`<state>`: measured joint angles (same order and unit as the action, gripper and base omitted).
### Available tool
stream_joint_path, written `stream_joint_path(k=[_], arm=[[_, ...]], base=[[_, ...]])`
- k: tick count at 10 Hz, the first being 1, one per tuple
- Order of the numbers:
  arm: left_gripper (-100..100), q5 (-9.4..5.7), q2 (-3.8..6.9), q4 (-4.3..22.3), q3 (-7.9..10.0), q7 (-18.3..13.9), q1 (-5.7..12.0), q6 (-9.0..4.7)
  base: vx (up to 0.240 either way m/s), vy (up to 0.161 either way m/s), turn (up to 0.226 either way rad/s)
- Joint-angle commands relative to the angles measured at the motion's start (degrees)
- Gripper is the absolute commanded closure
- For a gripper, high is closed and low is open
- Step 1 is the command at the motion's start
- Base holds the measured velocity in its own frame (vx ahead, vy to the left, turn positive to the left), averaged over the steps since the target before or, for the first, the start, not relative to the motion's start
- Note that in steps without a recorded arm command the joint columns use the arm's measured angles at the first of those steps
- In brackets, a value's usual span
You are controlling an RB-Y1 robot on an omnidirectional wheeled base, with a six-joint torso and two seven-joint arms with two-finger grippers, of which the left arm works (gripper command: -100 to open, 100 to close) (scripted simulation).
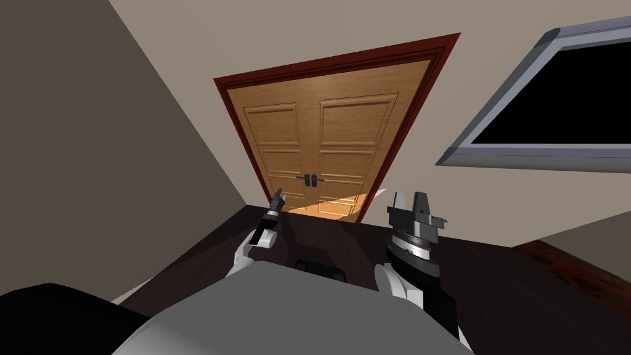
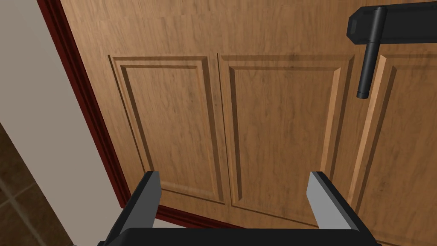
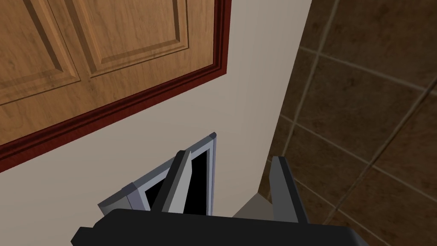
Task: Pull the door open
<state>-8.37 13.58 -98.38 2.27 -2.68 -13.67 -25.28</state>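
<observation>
So, the wooden double door [image 1: 333, 142] is being shown straight ahead at the far side of the dark floor [image 1: 493, 289], sitting in a dark red frame [image 1: 336, 61]. Both leaves are being held flush in that frame, so it's looking shut. The pair of black handles [image 1: 310, 180] is being seen right at the middle seam, low on the door.

The left gripper [image 1: 278, 198] is being held out in front of the left leaf, near the door's bottom edge and a bit left of the handles. In the left wrist view its fingers [image 2: 149, 196] are being kept wide apart with nothing between them, just the door's raised panels past them. One black lever handle [image 2: 369, 64] is being shown hanging from its black plate, further along the door and off past one finger. It's well apart from the gripper and isn't being touched.

The right gripper [image 1: 411, 203] is being held up on the right, just off the door's right edge. Its fingers [image 3: 177, 183] are being kept apart too, gripping nothing and pointing at the beige wall [image 3: 170, 128] beside the frame. A grey-framed window [image 1: 554, 154] with a black area inside is being shown on that wall, further right. Brown tiling [image 3: 367, 106] is also being picked up in the right wrist view.
</observation>
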Motion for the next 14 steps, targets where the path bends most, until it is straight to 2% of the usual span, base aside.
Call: stream_joint_path(k=[1, 14], arm=[[-100, -0.28, 0.7, 2.4, 0.26, -0.8, 0.92, 0.32], [-100, -2.5, 6.43, 21.0, 2.19, -6.1, 7.8, 1.91]], base=[[0.101, -0.006, -0.096], [0.1, 0.006, -0.092]])
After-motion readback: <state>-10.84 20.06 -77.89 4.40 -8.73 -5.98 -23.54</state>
